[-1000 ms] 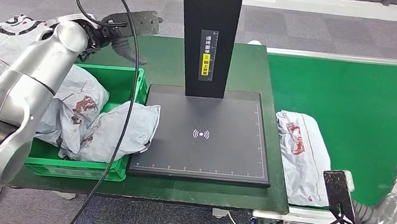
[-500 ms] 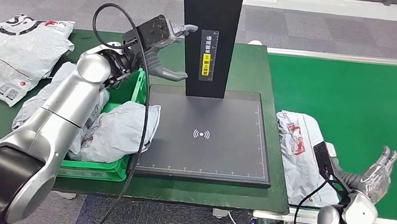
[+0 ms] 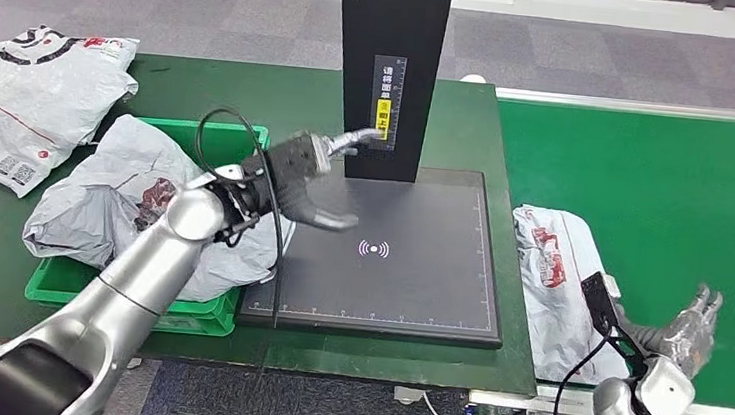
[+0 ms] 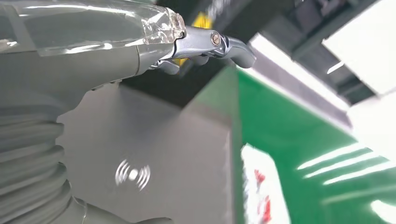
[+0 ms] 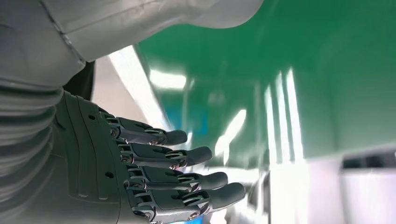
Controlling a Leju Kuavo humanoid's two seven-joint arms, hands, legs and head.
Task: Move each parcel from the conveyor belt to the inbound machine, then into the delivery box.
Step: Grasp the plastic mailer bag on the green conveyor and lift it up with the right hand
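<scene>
The left hand (image 3: 318, 178) is seen above the rear left part of the inbound machine's flat black scan plate (image 3: 415, 302), fingers spread and nothing held; the thumb points toward the plate's centre, where a white wave symbol (image 3: 372, 249) is printed. In the left wrist view the same hand (image 4: 140, 51) is shown as a smooth grey shell with a metallic fingertip (image 4: 224, 44) extended, released. The plate is matte, rectangular, with fine white ruler marks along its edges. A square black column (image 3: 389, 69) rises from its rear edge, carrying a narrow label with a yellow patch.

One parcel (image 3: 557, 284) is observed lying flat on the green conveyor belt (image 3: 667, 184), at the belt's left edge just beside the plate. It is a crinkled grey-white plastic mailer with red print.

The right hand (image 3: 686, 331) is held near that parcel's near right corner, apart from it, over the belt. In the right wrist view its dark ribbed fingers (image 5: 187, 156) are seen straight and apart, empty.

A green plastic delivery box (image 3: 184, 307) stands on the dark green worktop (image 3: 253, 92) left of the plate, filled with crumpled grey mailers (image 3: 124, 196). Another mailer (image 3: 32, 98) lies at the worktop's far left corner.
</scene>
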